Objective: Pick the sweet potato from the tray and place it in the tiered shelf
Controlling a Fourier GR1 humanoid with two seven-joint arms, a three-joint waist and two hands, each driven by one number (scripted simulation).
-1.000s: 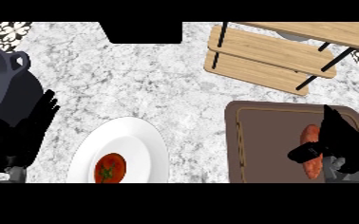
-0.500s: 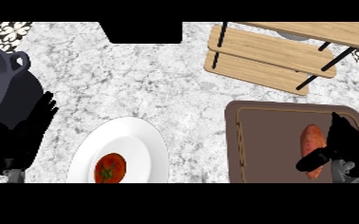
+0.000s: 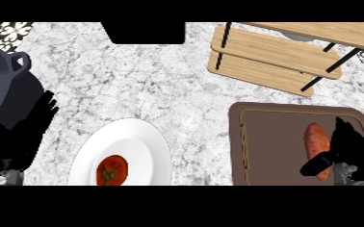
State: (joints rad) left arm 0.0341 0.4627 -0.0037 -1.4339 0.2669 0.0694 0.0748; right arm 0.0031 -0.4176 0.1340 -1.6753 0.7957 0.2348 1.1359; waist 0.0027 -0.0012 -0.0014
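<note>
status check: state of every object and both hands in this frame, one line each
sweet potato: lying in the tray, not lifted
tray: flat on the counter, holds the sweet potato
tiered shelf: upright, visible shelves bare
right hand: curling round the sweet potato
left hand: open, resting at the left edge
tomato: on the plate
plate: on the counter
dark jug: standing at the left edge

Pale wooden tiered shelf (image 3: 274,60) on thin black metal legs stands on the grey-veined marble counter (image 3: 142,77); beside it, a matt brown tray (image 3: 274,125); further off, a glossy white plate (image 3: 146,146).
</note>
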